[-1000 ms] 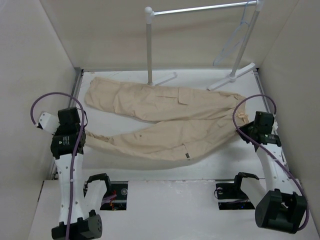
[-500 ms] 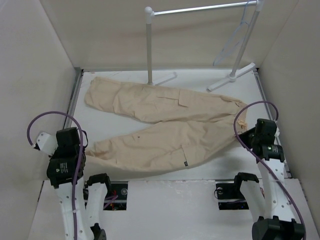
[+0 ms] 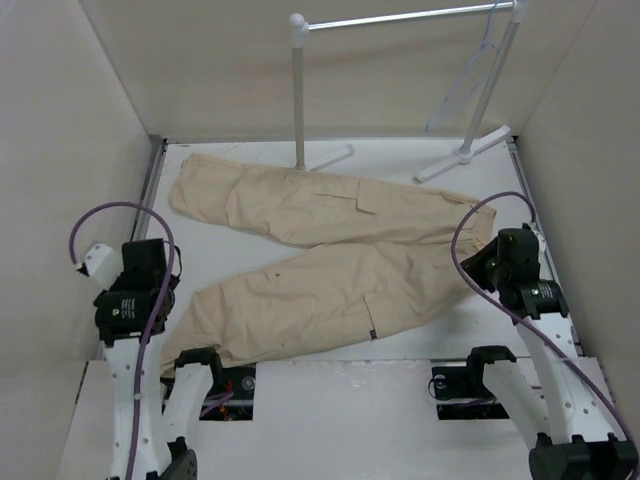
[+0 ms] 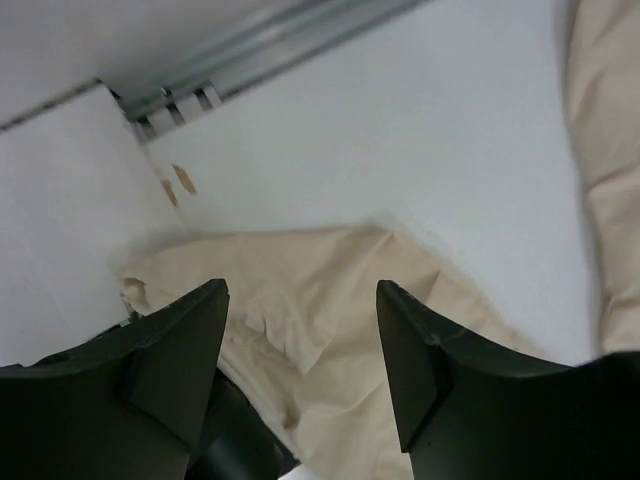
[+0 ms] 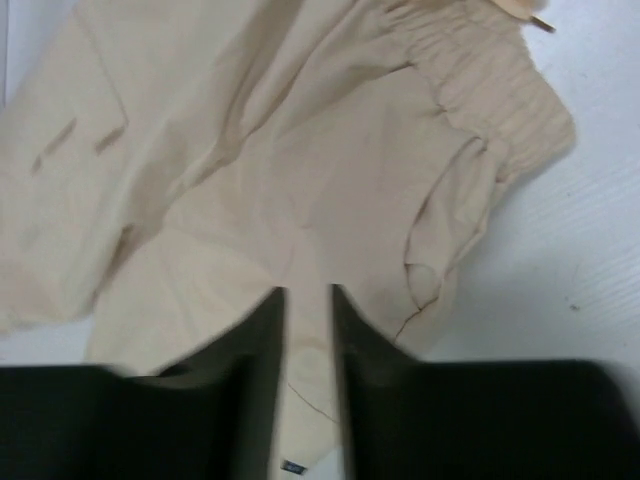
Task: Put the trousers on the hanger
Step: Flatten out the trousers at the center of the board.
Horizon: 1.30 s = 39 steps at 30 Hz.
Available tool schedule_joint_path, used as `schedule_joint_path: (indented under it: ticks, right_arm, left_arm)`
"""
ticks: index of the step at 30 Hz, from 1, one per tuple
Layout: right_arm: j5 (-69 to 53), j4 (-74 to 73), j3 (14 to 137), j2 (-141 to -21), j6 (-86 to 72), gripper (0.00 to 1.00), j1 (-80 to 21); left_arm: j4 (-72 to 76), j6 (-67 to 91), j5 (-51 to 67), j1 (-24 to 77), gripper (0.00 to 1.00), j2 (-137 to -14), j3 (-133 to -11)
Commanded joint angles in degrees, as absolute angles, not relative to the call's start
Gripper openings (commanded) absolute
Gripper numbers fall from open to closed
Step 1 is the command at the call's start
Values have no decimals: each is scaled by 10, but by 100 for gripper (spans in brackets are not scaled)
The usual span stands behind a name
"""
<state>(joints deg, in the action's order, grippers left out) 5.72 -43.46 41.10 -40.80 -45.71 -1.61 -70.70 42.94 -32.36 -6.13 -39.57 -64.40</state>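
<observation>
- The left gripper (image 4: 300, 300) is hovering over a crumpled hem at the table's (image 3: 200, 250) near-left edge, with its dark wedge fingers spread apart.
- The trousers (image 3: 320, 260), soft beige cloth with flap pockets, are lying in a sideways V, with bare white tabletop showing between the legs.
- The rack (image 3: 400, 17), with a silver bar on white posts, is standing along the back.
- The hanger (image 3: 458, 88), thin and pale, is hanging at the bar's right end, well apart from the cloth.
- The right gripper (image 5: 306, 310) is hovering empty over fabric near the gathered waistband, its fingers almost together.
</observation>
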Motion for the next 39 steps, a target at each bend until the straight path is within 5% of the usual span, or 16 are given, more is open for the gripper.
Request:
schedule_joint_path:
  ticks: [1, 3, 5, 12, 20, 25, 28, 34, 39]
  right_arm:
    - [48, -382, 416, -404, -442, 16, -57]
    - [24, -370, 410, -422, -440, 5, -81]
    - [6, -351, 404, -449, -438, 6, -107]
    - [-7, -294, 388, -504, -449, 28, -206]
    - [4, -288, 389, -492, -470, 40, -228]
    - [6, -294, 398, -485, -470, 42, -213]
    - [9, -297, 399, -480, -482, 43, -210]
    - [11, -296, 393, -476, -495, 45, -216]
    - [7, -289, 388, -479, -490, 45, -224]
  left_arm:
    - [-656, 440, -221, -37, 58, -437, -535]
    - [-607, 454, -207, -41, 59, -453, -479]
    - [-558, 468, -193, -42, 61, -490, -442]
    - [-394, 475, -167, -3, 60, -642, -402]
    - [-274, 425, -207, -8, 14, -829, -417]
    - [-259, 386, -214, 4, 3, -946, -551]
    - [-265, 360, -235, 9, 4, -1007, -658]
    - [-327, 333, -244, 16, 52, -974, -738]
    - [-330, 337, -230, -13, 48, -770, -590]
